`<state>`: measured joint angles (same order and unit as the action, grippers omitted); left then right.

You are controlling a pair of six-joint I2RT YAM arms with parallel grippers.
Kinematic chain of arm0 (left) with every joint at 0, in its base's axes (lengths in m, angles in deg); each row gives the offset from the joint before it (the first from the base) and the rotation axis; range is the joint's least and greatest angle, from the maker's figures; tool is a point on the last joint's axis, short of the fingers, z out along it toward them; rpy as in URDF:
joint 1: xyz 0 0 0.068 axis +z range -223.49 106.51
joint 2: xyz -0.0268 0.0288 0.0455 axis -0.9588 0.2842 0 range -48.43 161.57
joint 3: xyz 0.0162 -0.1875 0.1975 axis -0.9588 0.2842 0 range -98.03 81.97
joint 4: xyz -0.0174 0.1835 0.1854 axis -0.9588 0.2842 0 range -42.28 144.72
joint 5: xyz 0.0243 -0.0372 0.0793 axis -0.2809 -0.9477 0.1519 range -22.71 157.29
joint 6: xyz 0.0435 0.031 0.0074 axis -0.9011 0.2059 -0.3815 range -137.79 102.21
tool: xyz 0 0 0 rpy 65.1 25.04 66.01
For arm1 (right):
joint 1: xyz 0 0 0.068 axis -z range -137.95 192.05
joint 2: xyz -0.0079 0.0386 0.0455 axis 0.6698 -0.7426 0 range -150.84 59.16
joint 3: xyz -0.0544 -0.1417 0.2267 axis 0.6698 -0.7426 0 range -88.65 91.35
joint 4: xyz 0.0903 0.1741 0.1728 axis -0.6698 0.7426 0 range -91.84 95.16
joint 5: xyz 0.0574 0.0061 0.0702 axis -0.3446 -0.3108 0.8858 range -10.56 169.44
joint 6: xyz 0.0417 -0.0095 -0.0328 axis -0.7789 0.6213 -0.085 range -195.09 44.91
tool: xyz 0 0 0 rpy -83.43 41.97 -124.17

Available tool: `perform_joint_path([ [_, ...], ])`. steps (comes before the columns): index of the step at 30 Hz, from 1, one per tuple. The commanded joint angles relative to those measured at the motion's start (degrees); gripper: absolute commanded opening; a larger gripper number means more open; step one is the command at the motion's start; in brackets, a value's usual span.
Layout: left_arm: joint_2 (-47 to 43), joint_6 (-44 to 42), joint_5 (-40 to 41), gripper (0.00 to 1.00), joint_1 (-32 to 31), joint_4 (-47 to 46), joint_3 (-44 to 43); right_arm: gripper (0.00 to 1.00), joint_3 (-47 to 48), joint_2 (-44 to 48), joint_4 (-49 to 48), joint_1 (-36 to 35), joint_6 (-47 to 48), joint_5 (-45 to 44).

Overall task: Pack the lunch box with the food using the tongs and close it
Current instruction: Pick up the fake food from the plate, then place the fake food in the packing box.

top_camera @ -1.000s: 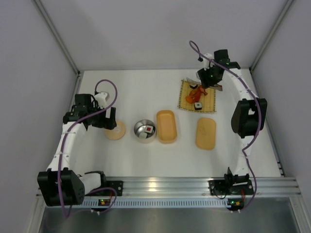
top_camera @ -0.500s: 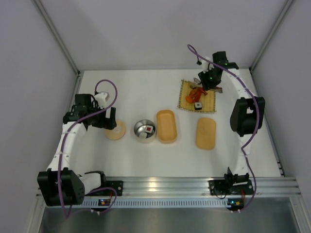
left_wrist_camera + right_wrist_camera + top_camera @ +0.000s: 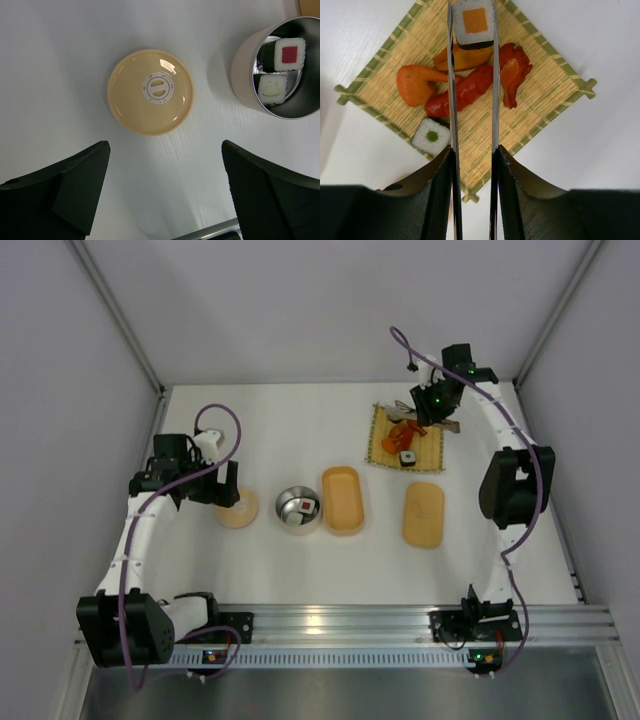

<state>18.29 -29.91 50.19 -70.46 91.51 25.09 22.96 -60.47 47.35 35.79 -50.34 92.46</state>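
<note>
My right gripper [image 3: 473, 155] is shut on the slim metal tongs [image 3: 452, 100], above the bamboo mat [image 3: 540, 95] at the back right. The tongs' tips pinch a sushi roll with an orange centre [image 3: 474, 22]. On the mat lie more food: an orange shrimp piece [image 3: 415, 82], a red piece [image 3: 465, 90], a red shrimp [image 3: 512, 70] and a roll with a green centre [image 3: 431, 136]. The open oval lunch box [image 3: 342, 500] sits mid-table, its lid [image 3: 423, 514] to its right. My left gripper [image 3: 165, 147] hangs open and empty.
A metal bowl [image 3: 280, 70] holding two sushi rolls stands left of the lunch box. A round tan lid [image 3: 150, 92] lies on the table just ahead of my left gripper. Grey walls close in the table on the left, right and back.
The right jaws have drawn closer, squeezing the tongs' arms onto the orange-centred roll. The right wrist shifted slightly over the mat. The left arm has stayed still.
</note>
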Motion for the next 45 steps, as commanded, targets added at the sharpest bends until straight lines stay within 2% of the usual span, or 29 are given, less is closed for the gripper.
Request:
perform_joint_path([
  [1, -2.6, 0.6, -0.9, 0.98, 0.4, -0.6, 0.1, 0.2, -2.6, 14.2, 0.8, -2.2, -3.0, 5.7],
  [4, -3.6, 1.1, -1.9, 0.98, 0.5, -0.9, 0.6, 0.2, -13.1, 22.5, -2.3, -6.7, -5.6, 7.2],
  [10, -4.7, 1.2, -2.7, 0.98, 0.5, 0.1, 0.5, 0.2, -22.7, 32.3, -6.6, -17.6, -11.5, 8.4],
  [16, -5.1, 1.1, -2.6, 0.98, 0.5, 0.5, 0.5, 0.21, -27.8, 33.2, -8.8, -29.4, -11.7, 4.9],
  [19, -5.1, 1.2, -2.6, 0.98, 0.4, 0.3, 0.8, 0.22, -28.0, 31.6, -9.0, -32.8, -11.0, 3.3],
  [28, -4.9, 1.0, -2.2, 0.98, 0.5, -0.3, 1.9, 0.24, -28.1, 27.8, -9.4, -38.2, -9.8, 2.2],
  [37, -4.8, 0.8, -1.8, 0.98, 0.5, -1.1, 2.7, 0.28, -27.8, 25.8, -9.6, -39.8, -9.1, 2.0],
  [45, -4.8, 0.3, -1.6, 0.98, 0.5, -1.2, 2.7, 0.41, -27.2, 24.1, -9.9, -39.8, -8.7, 1.2],
])
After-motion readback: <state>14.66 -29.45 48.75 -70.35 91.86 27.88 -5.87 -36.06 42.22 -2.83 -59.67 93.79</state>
